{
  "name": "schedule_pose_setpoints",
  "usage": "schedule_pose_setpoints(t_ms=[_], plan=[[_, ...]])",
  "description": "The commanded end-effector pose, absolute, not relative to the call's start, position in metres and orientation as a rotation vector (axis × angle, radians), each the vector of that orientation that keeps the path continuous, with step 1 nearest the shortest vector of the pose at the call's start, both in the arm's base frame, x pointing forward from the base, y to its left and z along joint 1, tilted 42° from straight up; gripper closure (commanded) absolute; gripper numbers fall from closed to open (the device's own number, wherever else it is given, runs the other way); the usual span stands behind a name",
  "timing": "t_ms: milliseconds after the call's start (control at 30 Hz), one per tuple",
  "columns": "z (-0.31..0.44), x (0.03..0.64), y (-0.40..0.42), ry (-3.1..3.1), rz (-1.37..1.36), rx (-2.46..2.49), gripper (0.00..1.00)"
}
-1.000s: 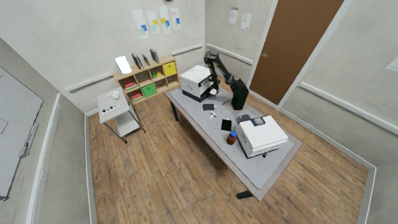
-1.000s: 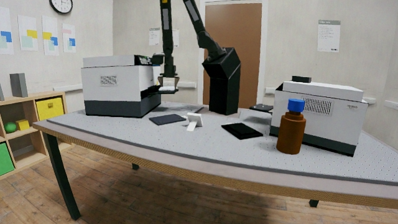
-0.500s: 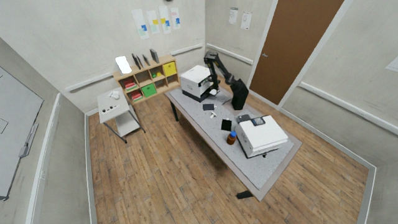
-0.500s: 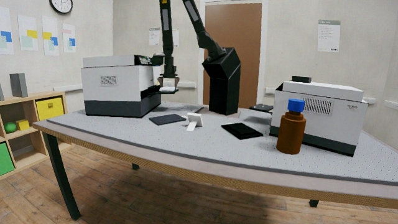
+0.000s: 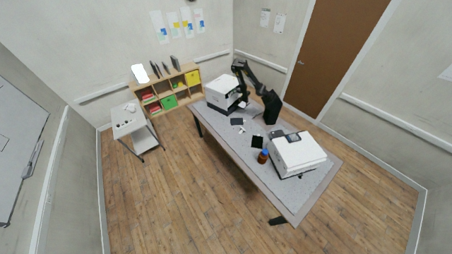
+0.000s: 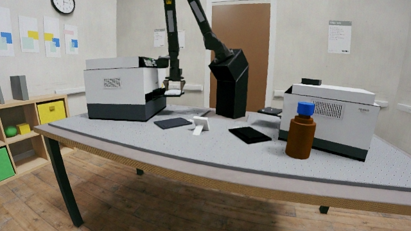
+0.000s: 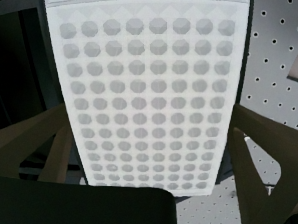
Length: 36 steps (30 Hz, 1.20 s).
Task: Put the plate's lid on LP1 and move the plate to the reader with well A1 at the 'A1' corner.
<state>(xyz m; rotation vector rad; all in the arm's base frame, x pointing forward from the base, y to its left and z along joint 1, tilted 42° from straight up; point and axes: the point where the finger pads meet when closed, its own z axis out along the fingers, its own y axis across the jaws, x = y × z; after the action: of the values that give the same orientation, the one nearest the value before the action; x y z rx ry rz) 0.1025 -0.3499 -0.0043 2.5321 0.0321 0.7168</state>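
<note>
White multiwell plate (image 5: 241, 104) (image 6: 173, 92) (image 7: 147, 95) lies directly beneath the wrist, beside the white-and-charcoal reader (image 5: 222, 89) (image 6: 113, 91); its long axis runs lengthwise between the fingers. The black gripper (image 5: 242, 104) (image 6: 174, 91) (image 7: 149, 111) appears clamped on its long sides. Seating and lid: cannot tell. Farther off, a small white stand (image 5: 241, 130) (image 6: 201, 122); beyond, an amber blue-capped bottle (image 5: 263, 157) (image 6: 300, 136) beside the dispenser (image 5: 298, 149) (image 6: 331, 128).
</note>
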Motion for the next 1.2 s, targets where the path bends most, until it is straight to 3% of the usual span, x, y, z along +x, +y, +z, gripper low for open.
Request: schedule_pose_setpoints(t_ms=[0, 733, 767, 1167], plan=[[-0.0038, 0.1068, -0.3546, 0.031, 0.721, 2.525, 0.14], [-0.0052, 0.1109, -0.3575, 0.029, 0.728, 2.528, 0.14], [-0.0052, 0.1109, -0.3575, 0.029, 0.728, 2.528, 0.00], [-0.0052, 0.1109, -0.3575, 0.029, 0.728, 2.528, 0.00]])
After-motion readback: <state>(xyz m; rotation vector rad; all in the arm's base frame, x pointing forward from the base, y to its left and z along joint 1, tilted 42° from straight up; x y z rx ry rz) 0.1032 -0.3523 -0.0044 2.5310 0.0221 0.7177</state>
